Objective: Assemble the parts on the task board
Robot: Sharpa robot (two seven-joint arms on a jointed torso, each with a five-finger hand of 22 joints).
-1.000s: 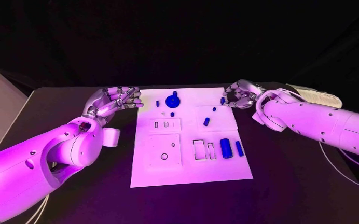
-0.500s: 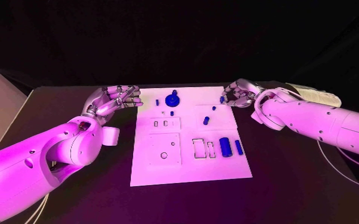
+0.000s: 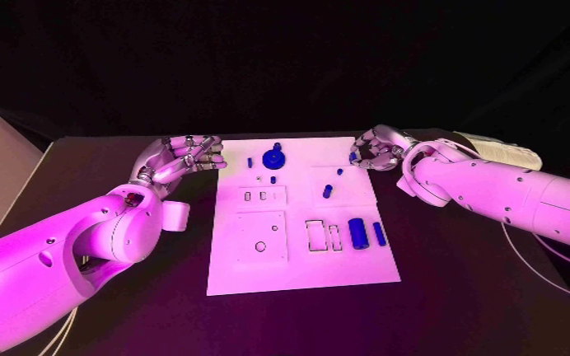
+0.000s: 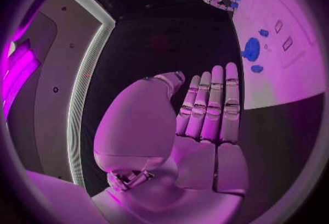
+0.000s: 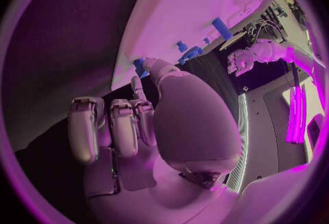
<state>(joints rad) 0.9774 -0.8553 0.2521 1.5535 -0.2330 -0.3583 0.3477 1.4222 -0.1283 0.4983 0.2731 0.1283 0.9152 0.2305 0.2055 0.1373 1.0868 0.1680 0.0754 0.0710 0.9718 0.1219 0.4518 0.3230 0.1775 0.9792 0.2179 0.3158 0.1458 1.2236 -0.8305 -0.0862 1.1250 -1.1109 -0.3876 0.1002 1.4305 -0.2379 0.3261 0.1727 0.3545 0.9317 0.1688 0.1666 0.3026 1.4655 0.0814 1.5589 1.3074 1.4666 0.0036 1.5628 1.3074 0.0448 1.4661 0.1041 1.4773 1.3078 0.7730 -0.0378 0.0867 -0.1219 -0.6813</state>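
While the task board [image 3: 303, 216] lies mid-table with blue parts [image 3: 357, 234] on it, right hand [image 3: 380, 149] seen at its far right corner, fingers curled beside a small blue peg [image 3: 352, 159], grasp unclear, left hand [image 3: 184, 158] held beside the left edge, fingers straight, nothing held.

I am seeing my left arm [image 3: 83, 245] reaching in from the near left, its hand [image 3: 184, 158] hovering with the fingers [image 4: 213, 106] lying straight and side by side and the thumb standing beside them, holding nothing. My right arm [image 3: 499, 195] is coming in from the right, bent at the wrist. Its hand [image 3: 378, 150] is sitting with the fingers [image 5: 113, 125] curled inward and the thumb stretched forward. I cannot tell whether anything is pinched at its tip.
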